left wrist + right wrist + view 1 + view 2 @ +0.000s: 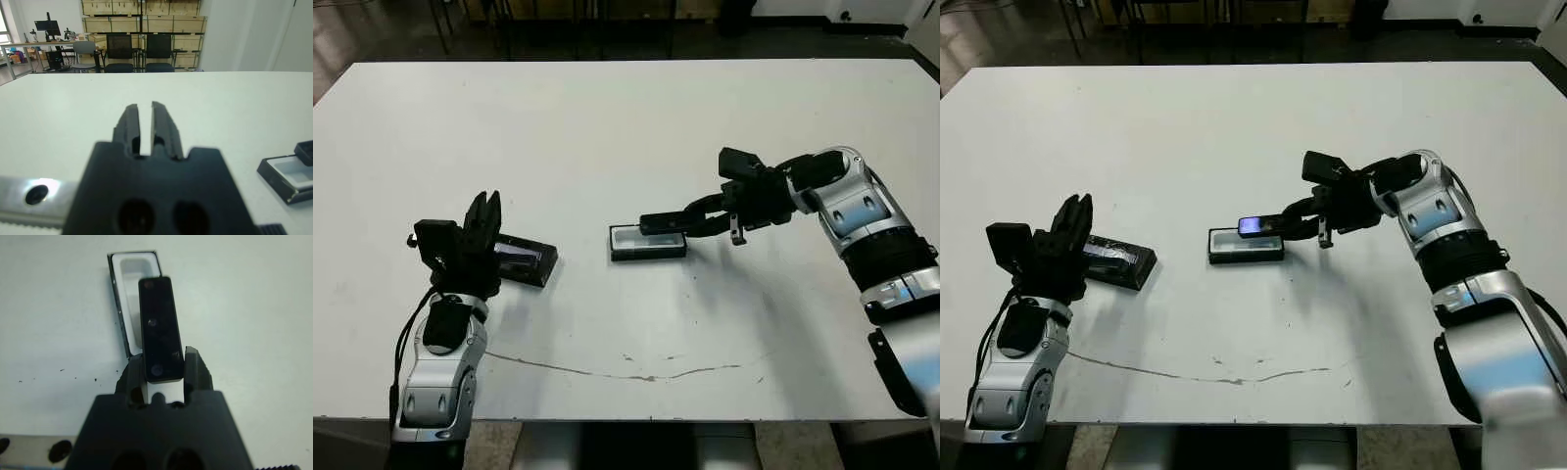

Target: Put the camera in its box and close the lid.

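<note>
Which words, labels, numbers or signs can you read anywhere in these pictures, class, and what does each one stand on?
None can be read.
The lid: pale stripe on top, too blurred to show any text.
The camera, held over the box by the right tool: glossy face, no lettering visible.
The cardboard cartons beyond the table: any markings too small to read.

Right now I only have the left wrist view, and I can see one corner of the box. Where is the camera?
Observer: The camera is in the right gripper, jaws shut on one end.
Operator: Is it in the box?
Observer: Not yet. It hangs over the box, lined up along its length.
Operator: And the lid?
Observer: The lid lies flat on the table, close by the left gripper.
</note>
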Tool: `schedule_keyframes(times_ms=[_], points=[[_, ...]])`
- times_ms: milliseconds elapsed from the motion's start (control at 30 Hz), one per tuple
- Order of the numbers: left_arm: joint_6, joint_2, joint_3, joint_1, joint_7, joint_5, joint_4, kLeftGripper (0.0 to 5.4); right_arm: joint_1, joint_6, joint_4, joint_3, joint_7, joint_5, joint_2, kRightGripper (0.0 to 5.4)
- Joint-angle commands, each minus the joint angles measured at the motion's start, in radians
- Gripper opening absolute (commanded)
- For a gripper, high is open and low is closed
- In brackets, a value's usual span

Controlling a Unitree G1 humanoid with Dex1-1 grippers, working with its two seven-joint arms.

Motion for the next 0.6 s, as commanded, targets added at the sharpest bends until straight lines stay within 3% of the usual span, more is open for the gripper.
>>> schedule_keyframes(times_ms=[33, 600], points=[[0.023, 0.001, 0.001, 0.012, 0.007, 0.009, 0.003, 0.0, -0.005, -0.02, 0.024, 0.017, 0.025, -0.019, 0.007, 0.43], [0.023, -0.001, 0.002, 0.006, 0.003, 0.002, 0.01, 0.0, -0.059, 0.046, 0.044, -0.031, 0.126, 0.033, 0.012, 0.43]])
